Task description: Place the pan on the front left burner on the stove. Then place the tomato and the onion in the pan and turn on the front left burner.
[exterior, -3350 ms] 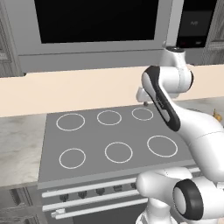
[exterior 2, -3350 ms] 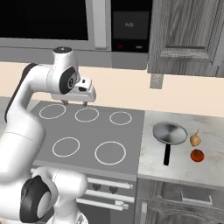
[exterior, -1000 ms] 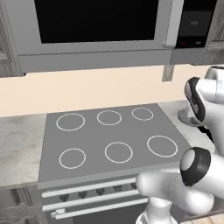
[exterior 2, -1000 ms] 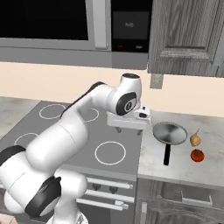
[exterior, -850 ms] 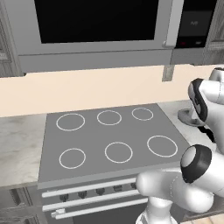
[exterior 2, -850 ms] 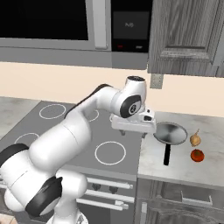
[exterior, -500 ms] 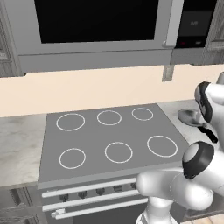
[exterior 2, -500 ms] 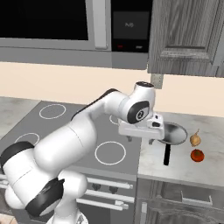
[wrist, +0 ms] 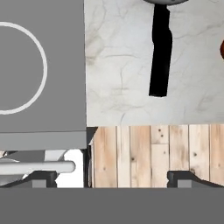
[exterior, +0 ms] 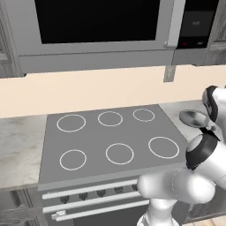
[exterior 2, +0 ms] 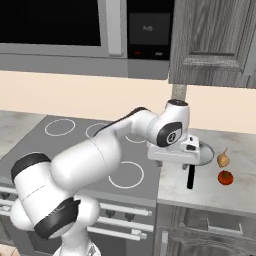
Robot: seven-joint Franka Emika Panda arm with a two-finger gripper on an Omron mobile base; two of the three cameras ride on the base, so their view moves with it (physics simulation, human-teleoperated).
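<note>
Right base view: the small round shiny steel frying pan with a black handle (exterior 2: 200, 155) is seen resting on the pale marbled counter (exterior 2: 235, 187) just right of the flat grey cooktop with white ring outlines (exterior 2: 75, 145), partly hidden behind the white arm's hand. The two-finger gripper (exterior 2: 187, 165) is held well above the counter's front edge, short of the handle's end and to its left; nothing is gripped. A small golden-tan bulb with a pointed tip, the onion (exterior 2: 223, 159), lies just right of the pan, and a small round red-orange tomato (exterior 2: 225, 178) sits just in front of the onion, apart from it.

In the hand view, the gripper (wrist: 112, 179) is shown with its dark fingertips (wrist: 41, 178) spread wide apart, and the pan's black handle (wrist: 160, 52) is seen lying on the counter beyond them, untouched.

In the left base view, the front left burner, a thin white ring (exterior: 73, 159), is bare, and the pan's steel bowl (exterior: 193, 117) is seen on the counter beside the stove's right edge.
</note>
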